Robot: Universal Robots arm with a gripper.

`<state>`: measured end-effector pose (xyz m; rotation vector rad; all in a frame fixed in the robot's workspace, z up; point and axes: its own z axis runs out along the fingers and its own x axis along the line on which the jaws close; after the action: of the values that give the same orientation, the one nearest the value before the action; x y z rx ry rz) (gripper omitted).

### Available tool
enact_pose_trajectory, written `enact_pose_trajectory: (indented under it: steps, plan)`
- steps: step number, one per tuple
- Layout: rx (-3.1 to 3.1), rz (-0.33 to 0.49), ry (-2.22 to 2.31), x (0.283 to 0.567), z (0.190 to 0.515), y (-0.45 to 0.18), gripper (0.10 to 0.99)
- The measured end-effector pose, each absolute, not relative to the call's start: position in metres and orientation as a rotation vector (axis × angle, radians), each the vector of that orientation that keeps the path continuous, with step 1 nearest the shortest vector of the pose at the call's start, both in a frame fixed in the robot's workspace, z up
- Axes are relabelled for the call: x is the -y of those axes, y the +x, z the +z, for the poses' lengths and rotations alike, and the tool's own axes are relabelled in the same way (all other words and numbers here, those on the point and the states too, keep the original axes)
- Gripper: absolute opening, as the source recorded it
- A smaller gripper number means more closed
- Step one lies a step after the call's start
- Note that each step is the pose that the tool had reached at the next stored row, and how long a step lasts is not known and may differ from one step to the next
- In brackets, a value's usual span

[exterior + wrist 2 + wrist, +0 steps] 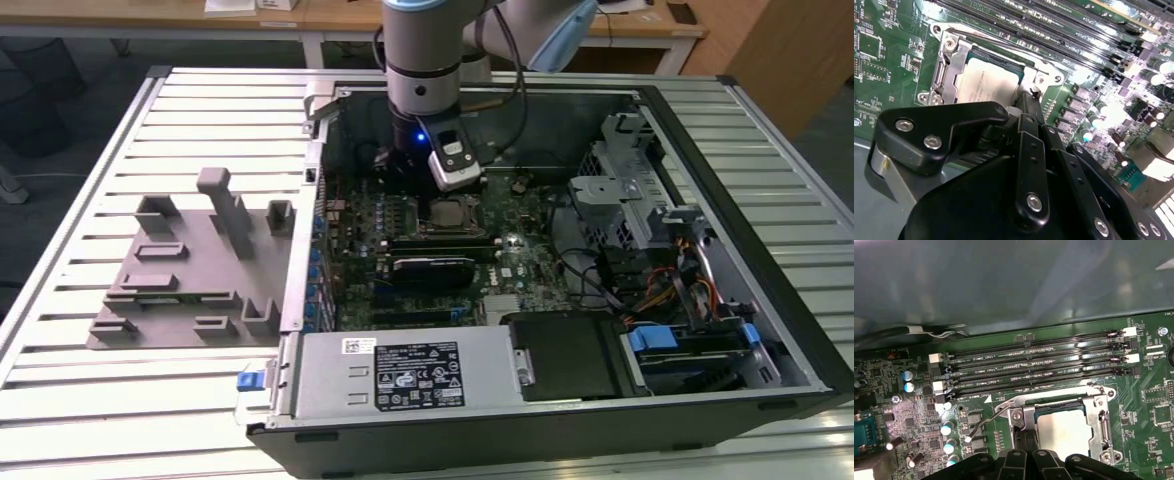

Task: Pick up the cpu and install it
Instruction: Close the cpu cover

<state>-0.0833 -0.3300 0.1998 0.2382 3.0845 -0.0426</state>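
Exterior view, table: a slatted silver metal table [134, 400] is seen carrying an open black computer case [534, 445]. At the exterior view's left it also carries a grey plastic fixture block [187, 275], which lies outside the case.
Exterior view, case contents: a green motherboard [534, 265], a silver power supply box with a white label [400, 370], a black drive bay [567, 365] and a bundle of orange and yellow cables [654, 295] are held inside the computer case.
Exterior view, arm: the silver and blue robot arm [427, 60] is seen hanging into the case above the motherboard.
Exterior view, cpu: the small flat square cpu with a silver-grey metal top [450, 213] is seated in the black square socket with a metal frame [447, 232], just beside the arm's end.
Second wrist view, socket contents: the cpu [989, 82] is shown lying flat inside the socket [949, 62].
Second wrist view, claw: the black gripper [1025, 97] is held at the socket's edge, next to the cpu.
First wrist view, socket contents: the cpu [1066, 432] is framed by the socket [1104, 425], and a thin wire lever [986, 422] is seen beside it.
First wrist view, board: four long black memory slots [1034, 370] are laid between the socket and the grey case wall [1004, 280].
First wrist view, claw: the gripper [1025, 439] is seen closed, its fingers [1020, 442] pressed together, and nothing is gripped.
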Motion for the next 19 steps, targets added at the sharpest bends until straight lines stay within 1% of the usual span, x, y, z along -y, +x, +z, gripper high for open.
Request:
enact_pose_trajectory:
  steps: [14,19]
  plan:
    - [-3.078,-0.042,0.238,0.330,0.223,-0.083,0.106]
    - [-3.076,-0.042,0.238,0.330,0.224,-0.083,0.106]
